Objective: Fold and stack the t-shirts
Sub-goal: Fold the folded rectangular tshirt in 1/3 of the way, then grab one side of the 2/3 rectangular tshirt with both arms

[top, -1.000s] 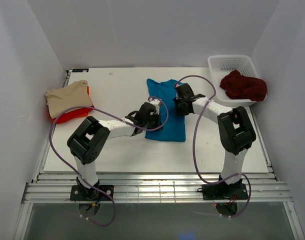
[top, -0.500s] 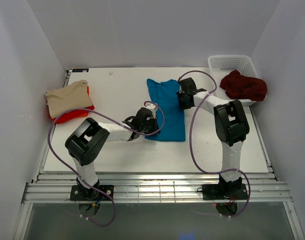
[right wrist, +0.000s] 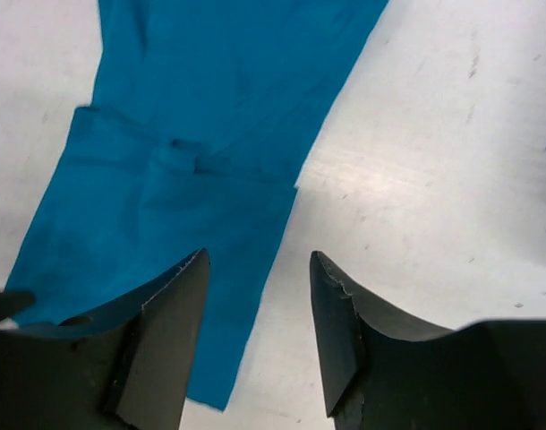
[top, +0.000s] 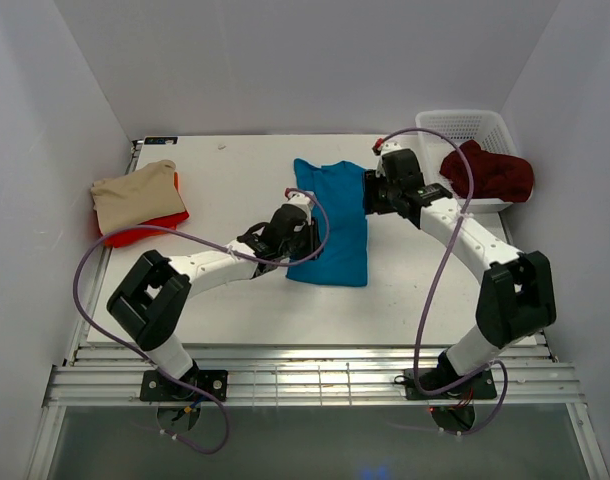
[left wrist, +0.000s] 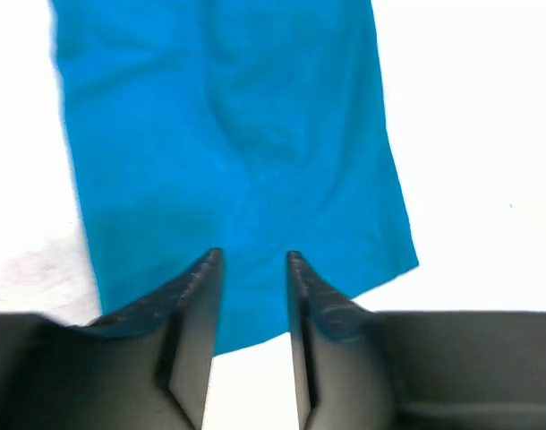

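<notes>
**Now nothing is held**

Your left fingers (left wrist: 197, 305) and right fingers (right wrist: 166, 313) stand apart and empty by the teal shirt (top: 333, 225). It lies flat mid-bench (top: 235, 170) as a long strip, likely ready to fold short and stack on the beige shirt (top: 135, 190).

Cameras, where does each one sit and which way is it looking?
Top external: above and behind the robot, looking down at the white table and teal blue cloth t-shirt; shows the left arm and right arm.
Left wrist: on the left arm, looking past its open left gripper at the shirt's end.
Right wrist: on the right arm, looking past its open right gripper at the shirt's edge and bare table.
Shared: all three see the teal shirt.
</notes>
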`<action>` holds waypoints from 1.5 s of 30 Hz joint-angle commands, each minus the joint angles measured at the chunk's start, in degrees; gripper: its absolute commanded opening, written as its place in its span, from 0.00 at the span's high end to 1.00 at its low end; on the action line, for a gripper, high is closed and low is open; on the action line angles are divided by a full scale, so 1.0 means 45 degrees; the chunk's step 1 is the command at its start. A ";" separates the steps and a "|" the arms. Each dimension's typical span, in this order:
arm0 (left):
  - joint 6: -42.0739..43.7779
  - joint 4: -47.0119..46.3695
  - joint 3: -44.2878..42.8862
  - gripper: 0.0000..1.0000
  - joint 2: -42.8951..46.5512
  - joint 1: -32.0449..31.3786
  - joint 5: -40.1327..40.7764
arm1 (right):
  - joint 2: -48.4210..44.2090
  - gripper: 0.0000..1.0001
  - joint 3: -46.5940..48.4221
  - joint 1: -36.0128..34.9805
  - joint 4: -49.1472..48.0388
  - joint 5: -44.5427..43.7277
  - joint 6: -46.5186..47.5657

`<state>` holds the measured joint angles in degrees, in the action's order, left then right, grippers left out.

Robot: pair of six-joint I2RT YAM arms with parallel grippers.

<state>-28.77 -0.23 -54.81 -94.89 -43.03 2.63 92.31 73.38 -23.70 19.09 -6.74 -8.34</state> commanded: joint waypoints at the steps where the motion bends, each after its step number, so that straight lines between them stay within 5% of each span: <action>1: 0.0066 0.2213 -0.0769 0.54 0.0404 0.0010 0.1503 | -0.0278 0.44 -0.1577 -0.0668 0.0719 0.0872 -0.0763; 12: -0.0305 0.3176 0.1220 0.49 0.1262 0.0010 0.1915 | -0.1724 0.41 -0.5291 -0.1783 -0.0122 0.1362 -0.2638; 45: -0.0246 0.1008 0.2648 0.49 0.0814 0.0049 0.1681 | -0.1510 0.47 -0.6269 -0.2369 -0.0629 0.1772 -0.3264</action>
<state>-29.43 4.43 -44.05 -91.48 -42.92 11.20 85.69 45.93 -33.95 17.78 0.67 -22.20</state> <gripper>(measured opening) 0.514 0.538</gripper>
